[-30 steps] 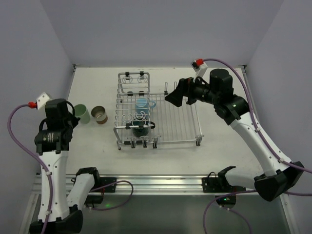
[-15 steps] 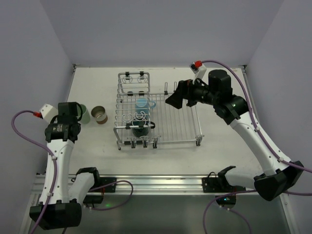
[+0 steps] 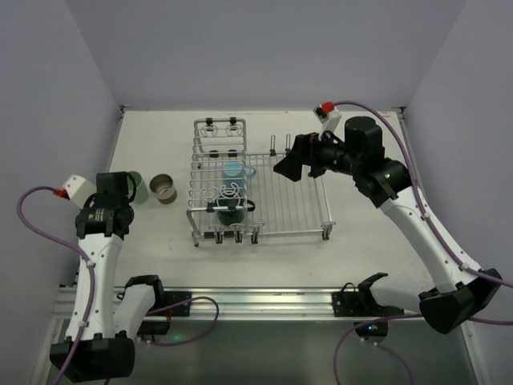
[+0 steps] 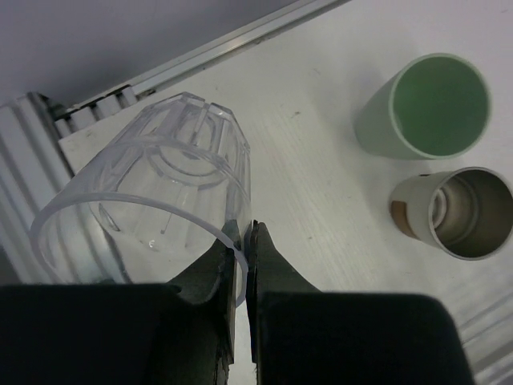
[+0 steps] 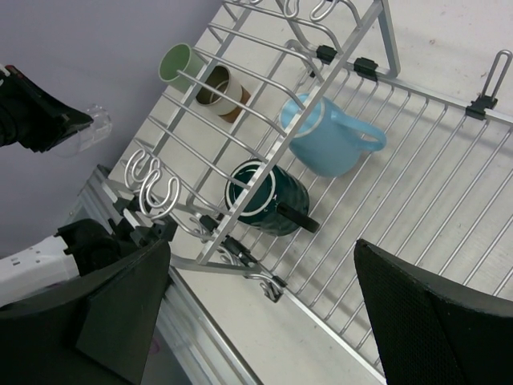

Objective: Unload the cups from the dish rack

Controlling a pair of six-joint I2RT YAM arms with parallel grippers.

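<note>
Left gripper [image 4: 243,245] has the glass [image 4: 144,192] clamped by its rim!
Light, slick, breakable: you've only one thin wall pinched, so lower it gently.

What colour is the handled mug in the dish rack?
The mug is light blue, clearest in the right wrist view.

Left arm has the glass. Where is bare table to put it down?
Bare table for the glass lies this side of the green cup and brown cup, toward the near edge. The strip between brown cup and rack is tight.
</note>
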